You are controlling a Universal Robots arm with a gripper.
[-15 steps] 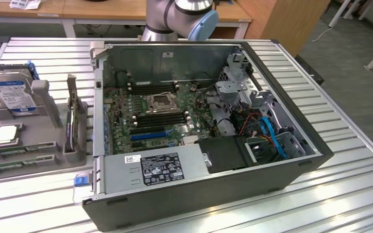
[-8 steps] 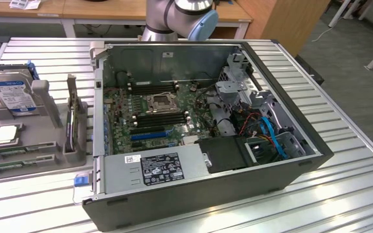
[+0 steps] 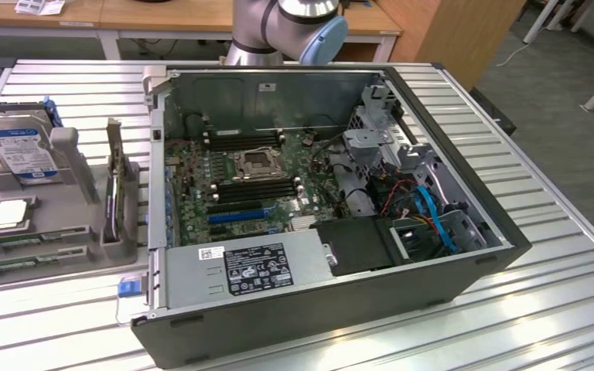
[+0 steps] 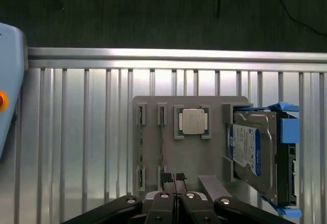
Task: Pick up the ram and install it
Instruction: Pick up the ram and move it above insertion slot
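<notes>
Exterior view: an open computer case [image 3: 339,313] sits on the slatted bench [image 3: 565,232], its motherboard showing black memory slots [image 3: 261,185] on either side of the CPU socket [image 3: 250,162]. On the exterior view's left, well apart from those slots, is a grey parts tray [image 3: 80,232]. It carries a blue-labelled hard drive [image 3: 16,147], a silver CPU [image 3: 6,212] and, just beside the CPU, the ram [image 3: 29,234], a thin green stick lying in a groove. A second stick [image 3: 24,263] lies parallel in the next groove. The base of the arm [image 3: 276,23] rises behind the case.

Wrist view: the end effector [image 4: 173,177] hangs over the tray [image 4: 194,157] with its two fingers pressed together and nothing between them. The ram [image 4: 162,147] is seen edge-on between the CPU [image 4: 192,121] and the other stick [image 4: 141,147], with the hard drive [image 4: 250,150] beyond the CPU. Its long axis runs parallel to the bench slats (and in line with the fingers), stretching away from the fingertips. Its near end lies just beside them, slightly toward the second stick's side, so I judge the closed fingers to be a little off its line.
</notes>
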